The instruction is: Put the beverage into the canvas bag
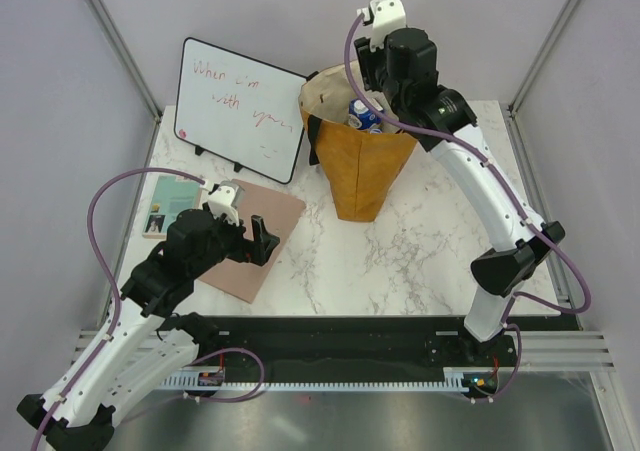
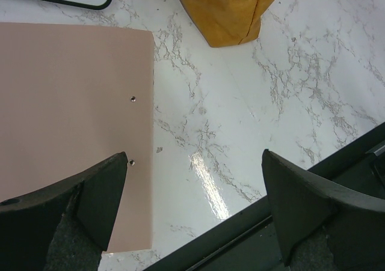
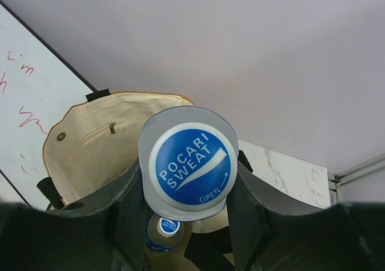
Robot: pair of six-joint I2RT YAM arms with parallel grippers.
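The right gripper [image 3: 187, 187] is closed narrow on its load. Its two dark fingers [image 3: 129, 193] press either side of a clear plastic bottle [image 3: 187, 163], right at the top end. The blue-and-white Pocari Sweat screw cap sits squarely between them, facing the wrist camera.

Directly below the fingertips is the open mouth of the tall mustard-brown canvas bag [image 3: 90, 145], cream lining on show. Deeper in, under the held bottle, a second bottle [image 3: 170, 227] with the same blue cap stands inside the bag. In the top view the gripper and bottle hang over the bag's [image 1: 360, 171] opening.

The left gripper [image 2: 195, 163] carries nothing, and its fingers are spread wide. The left finger is over the near edge of a flat pale-pink board [image 2: 72, 103]. Bare white marble tabletop [image 2: 301, 91] shows between the fingers, and the bag's base lies well beyond them.
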